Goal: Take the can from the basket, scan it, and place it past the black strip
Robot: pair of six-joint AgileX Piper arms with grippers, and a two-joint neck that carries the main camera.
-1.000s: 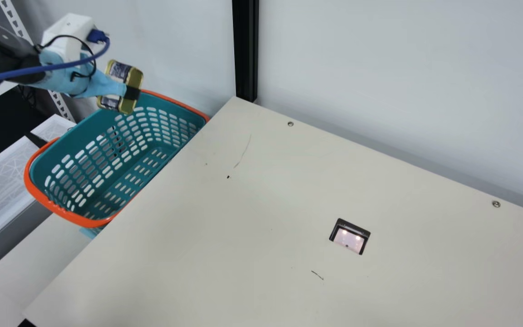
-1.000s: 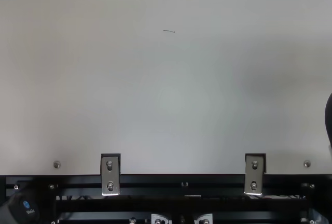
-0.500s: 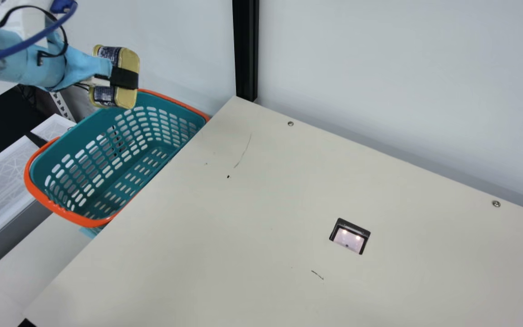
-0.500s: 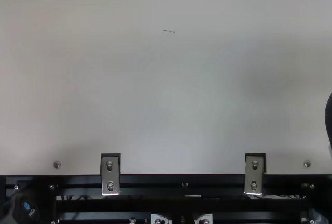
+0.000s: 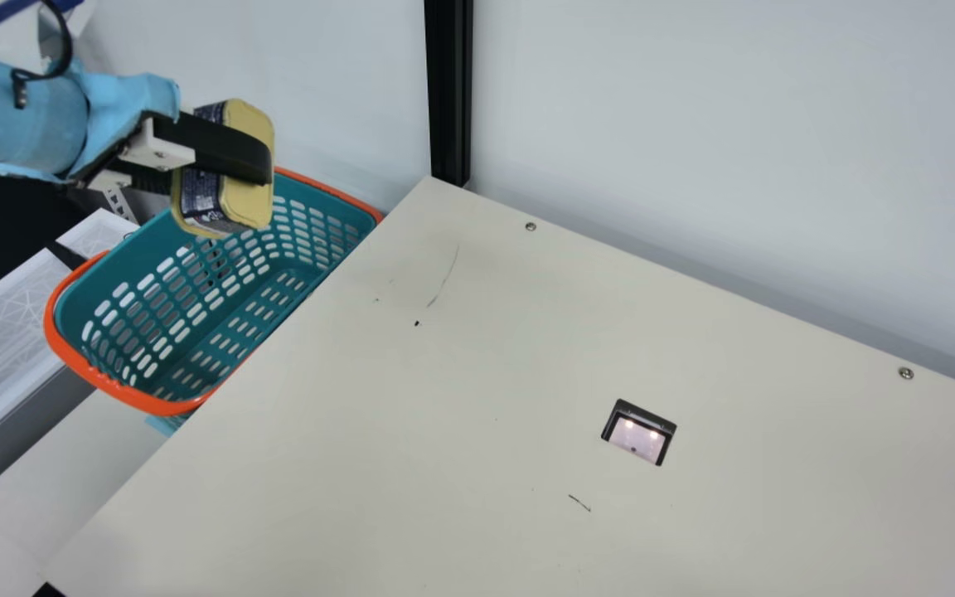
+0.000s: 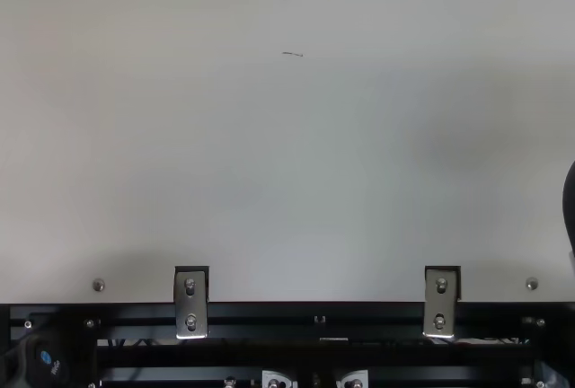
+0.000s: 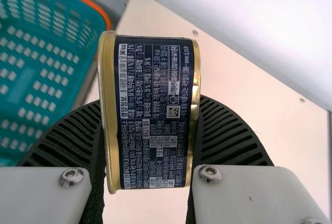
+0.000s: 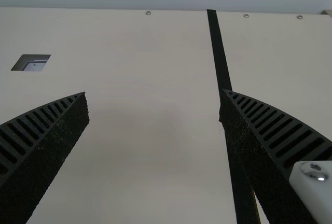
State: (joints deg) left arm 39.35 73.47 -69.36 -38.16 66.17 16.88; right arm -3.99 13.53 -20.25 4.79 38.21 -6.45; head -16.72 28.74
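Left black claw (image 7: 150, 102) pinches boxy navy-gold metal can (image 5: 247, 207) | out of teal plastic basket (image 5: 125, 395) | scan, placing pending | right claw (image 8: 154, 97) spread

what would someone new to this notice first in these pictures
Probably the gold-and-navy can, clamped between the ribbed fingers of the left gripper at the main view's upper left. Next, the teal basket with an orange rim just below it, and the lit scanner window set into the cream table.

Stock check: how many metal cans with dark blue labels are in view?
1 can, in the left gripper, near the teal plastic basket, whose partly hidden floor might hold more.
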